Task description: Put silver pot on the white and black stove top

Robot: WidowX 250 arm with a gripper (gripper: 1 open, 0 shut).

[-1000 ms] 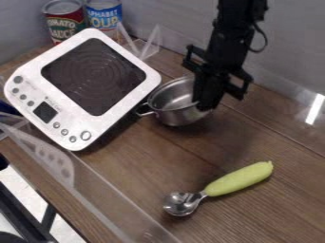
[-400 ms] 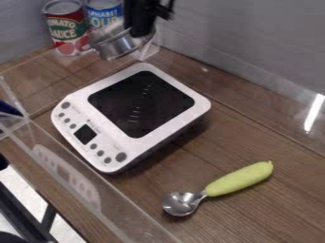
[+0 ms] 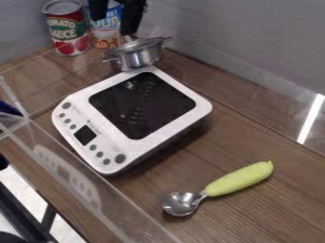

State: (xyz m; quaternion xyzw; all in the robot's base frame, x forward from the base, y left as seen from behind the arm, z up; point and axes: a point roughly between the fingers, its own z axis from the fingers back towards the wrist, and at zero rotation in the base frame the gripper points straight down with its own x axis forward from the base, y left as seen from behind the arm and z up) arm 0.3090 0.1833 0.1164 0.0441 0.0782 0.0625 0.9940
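Note:
The silver pot [image 3: 136, 54] is a small shiny steel pot with side handles. It sits slightly tilted at the far back corner of the stove top [image 3: 137, 102], a white cooker with a black glass top and a sloped button panel [image 3: 84, 136]. Whether the pot rests on the glass or just behind it, I cannot tell. My dark gripper [image 3: 131, 13] hangs right above the pot at the frame's top edge, partly cut off. It is apart from the pot and holds nothing.
Two tin cans [image 3: 64, 27] stand at the back left, close behind the pot and gripper. A green-handled metal scoop [image 3: 219, 188] lies on the wooden table near the front right. A clear plastic wall [image 3: 51, 180] runs along the front left.
The pot was held up in front of the cans. It now sits lower at the stove's back corner, out of the gripper, which has stayed above it.

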